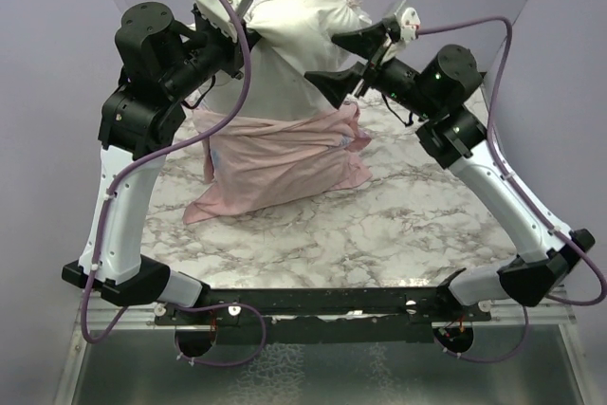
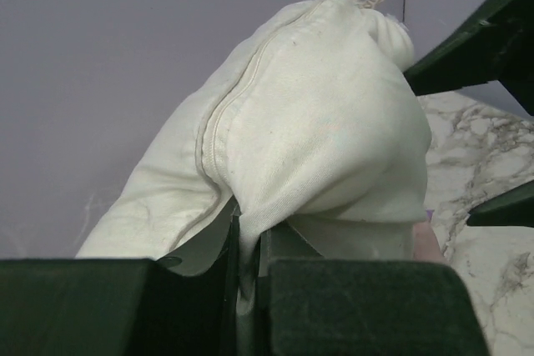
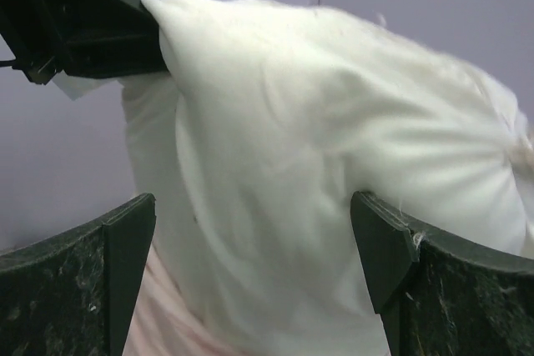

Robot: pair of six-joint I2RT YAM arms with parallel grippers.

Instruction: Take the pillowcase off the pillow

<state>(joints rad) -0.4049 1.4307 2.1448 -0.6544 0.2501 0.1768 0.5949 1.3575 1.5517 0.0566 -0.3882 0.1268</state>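
upper left: left gripper [image 2: 247, 248] clamped shut on a top corner of the pillow [image 1: 285, 54], probably to hang it upright and let the cover drop. centre: pillowcase [image 1: 285, 154] bunched round the pillow's lower half, pale pink side out, pooled on the table [image 1: 398, 225]; roughly half off by this look. upper right: right gripper [image 1: 343, 62] spread wide, 2 fingers flanking the pillow's other top corner, gripping nothing. no readable brand, label or writing anywhere.
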